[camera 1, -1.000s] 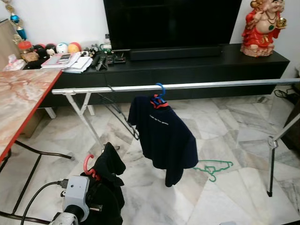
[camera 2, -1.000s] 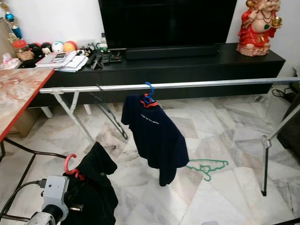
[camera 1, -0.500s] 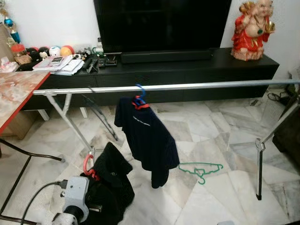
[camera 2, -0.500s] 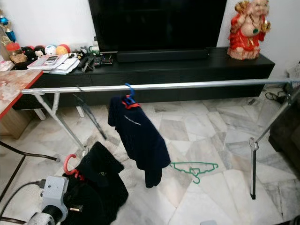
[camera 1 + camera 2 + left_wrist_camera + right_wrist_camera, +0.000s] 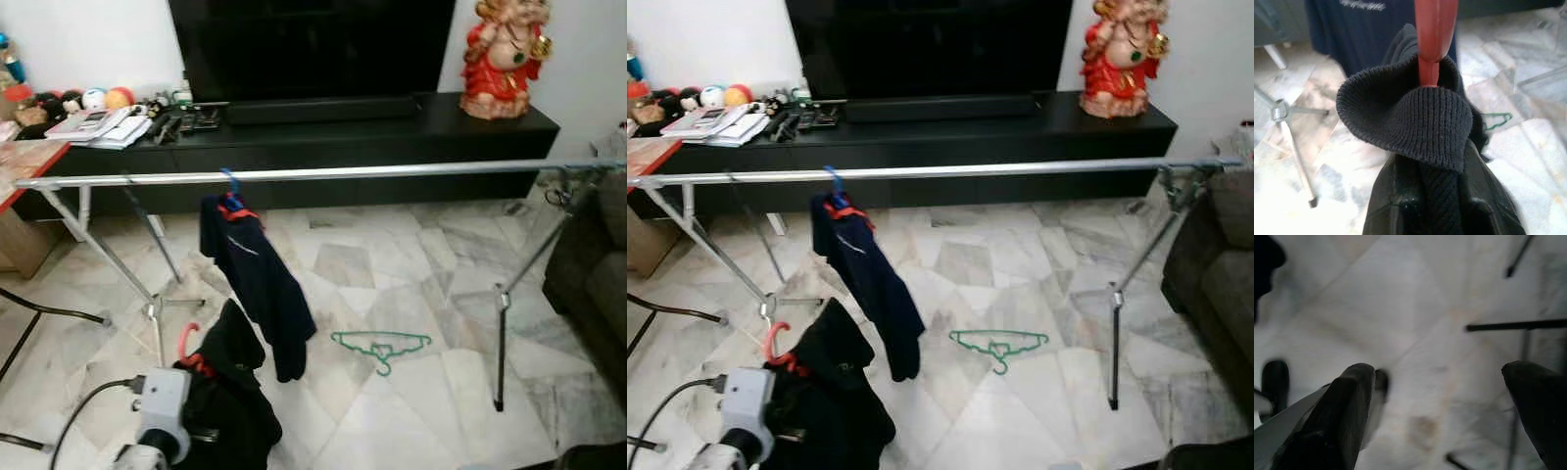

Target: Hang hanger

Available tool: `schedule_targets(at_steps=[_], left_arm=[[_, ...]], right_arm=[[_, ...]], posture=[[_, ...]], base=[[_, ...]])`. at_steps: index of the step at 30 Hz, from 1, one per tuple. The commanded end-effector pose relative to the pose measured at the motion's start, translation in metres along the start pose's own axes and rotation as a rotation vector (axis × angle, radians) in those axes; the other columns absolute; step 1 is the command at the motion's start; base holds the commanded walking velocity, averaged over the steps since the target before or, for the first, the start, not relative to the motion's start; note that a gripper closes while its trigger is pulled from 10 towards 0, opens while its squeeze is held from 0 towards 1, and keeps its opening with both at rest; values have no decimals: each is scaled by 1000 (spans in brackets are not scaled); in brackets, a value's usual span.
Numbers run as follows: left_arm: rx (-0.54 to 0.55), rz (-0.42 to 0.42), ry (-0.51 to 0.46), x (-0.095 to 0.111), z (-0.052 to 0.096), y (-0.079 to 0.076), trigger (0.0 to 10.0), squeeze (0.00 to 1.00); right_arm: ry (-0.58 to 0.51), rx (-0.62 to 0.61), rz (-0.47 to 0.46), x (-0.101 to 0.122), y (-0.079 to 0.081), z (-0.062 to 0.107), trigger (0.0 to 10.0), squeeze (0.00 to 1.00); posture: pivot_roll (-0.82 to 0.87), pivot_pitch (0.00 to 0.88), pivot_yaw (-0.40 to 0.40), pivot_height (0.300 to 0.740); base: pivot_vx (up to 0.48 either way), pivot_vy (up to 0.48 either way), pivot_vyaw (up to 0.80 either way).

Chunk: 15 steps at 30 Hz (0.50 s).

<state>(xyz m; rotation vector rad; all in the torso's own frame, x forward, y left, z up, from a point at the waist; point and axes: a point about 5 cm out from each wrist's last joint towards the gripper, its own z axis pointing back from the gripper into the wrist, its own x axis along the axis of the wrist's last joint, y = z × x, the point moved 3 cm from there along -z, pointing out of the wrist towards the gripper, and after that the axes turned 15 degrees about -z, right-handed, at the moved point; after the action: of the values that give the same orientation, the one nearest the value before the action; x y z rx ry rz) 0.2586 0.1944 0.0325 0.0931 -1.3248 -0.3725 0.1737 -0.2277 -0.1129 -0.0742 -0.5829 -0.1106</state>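
One red hanger [image 5: 186,341] carrying a black garment [image 5: 230,401] sits clamped in the left hand [image 5: 1435,208], low before the rail [image 5: 323,173]; the right hand [image 5: 1444,411] hangs spread apart.

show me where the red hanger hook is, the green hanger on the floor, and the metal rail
red hanger hook [image 5: 184,340], left eye view, on the curved top of the hook.
green hanger [image 5: 380,342], left eye view, on its lower bar, lying on the floor.
metal rail [image 5: 392,171], left eye view, mid-span of the bar.

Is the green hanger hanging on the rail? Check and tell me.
No, the green hanger lies flat on the marble floor, below the rail.
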Motion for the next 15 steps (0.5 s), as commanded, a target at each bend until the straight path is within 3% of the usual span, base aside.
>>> schedule_targets(at_steps=[1, 7, 15], left_arm=[[32, -22, -23, 5, 2, 11, 10000, 0], [30, -18, -24, 5, 1, 10, 10000, 0], [-3, 12, -24, 5, 1, 4, 10000, 0]], right_arm=[[5, 15, -2, -2, 8, 0, 10000, 0], [4, 12, -2, -2, 7, -1, 10000, 0], [2, 12, -2, -1, 8, -1, 10000, 0]], posture=[[13, 69, 31, 740], [11, 74, 31, 740], [12, 76, 32, 740]], base=[[0, -412, 0], [0, -385, 0], [0, 0, 0]])
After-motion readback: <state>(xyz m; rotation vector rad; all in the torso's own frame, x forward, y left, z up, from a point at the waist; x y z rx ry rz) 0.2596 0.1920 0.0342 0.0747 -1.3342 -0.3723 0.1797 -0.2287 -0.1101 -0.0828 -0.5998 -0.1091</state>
